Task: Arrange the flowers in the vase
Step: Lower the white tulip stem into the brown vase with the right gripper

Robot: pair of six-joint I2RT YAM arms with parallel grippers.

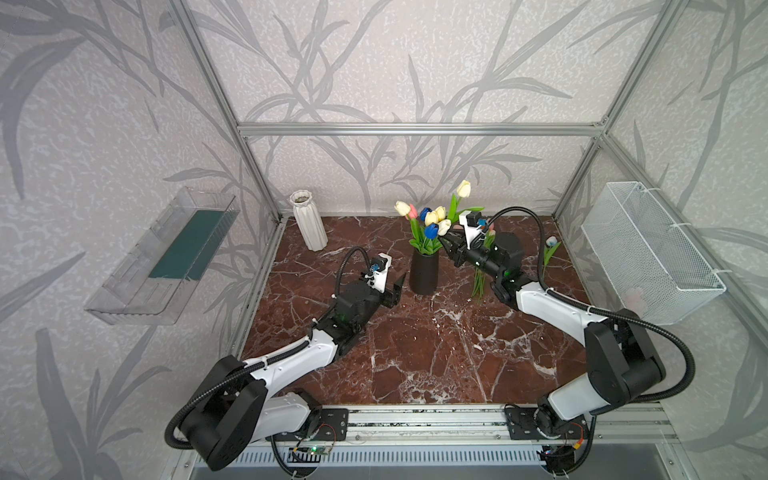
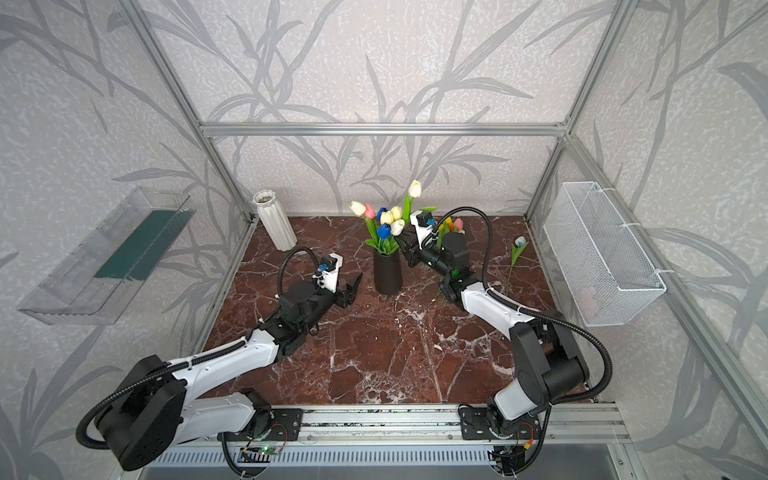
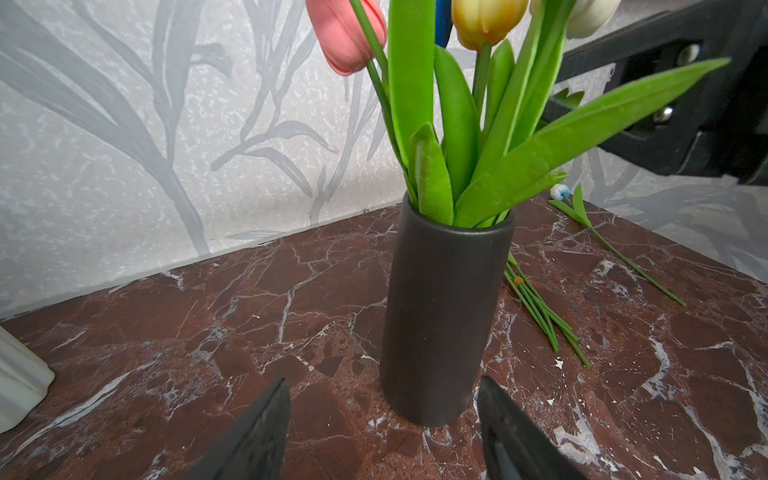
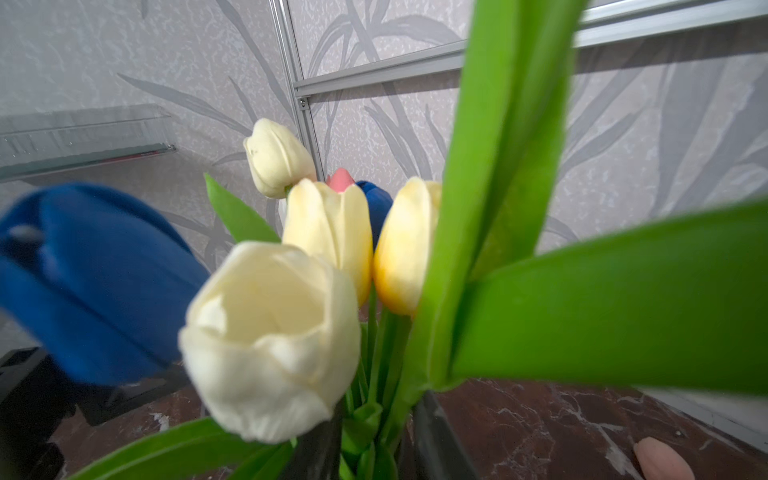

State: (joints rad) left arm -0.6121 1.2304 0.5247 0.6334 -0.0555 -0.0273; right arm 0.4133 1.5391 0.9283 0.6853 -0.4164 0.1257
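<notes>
Clearly nearer the right gripper [image 1: 448, 244], whose grip is unreadable, loose green-stemmed tulips [image 3: 521, 286] lie beside the black cylindrical vase [image 1: 424, 272]; left gripper [image 1: 398, 289] gapes.

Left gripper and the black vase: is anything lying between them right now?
Nothing lies there: the left wrist view shows only bare marble table between the open left gripper and the black vase.

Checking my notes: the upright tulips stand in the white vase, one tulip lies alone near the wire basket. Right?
No: both top views show the upright tulips in the black vase, not the white vase. The lone tulip near the wire basket is right.
</notes>
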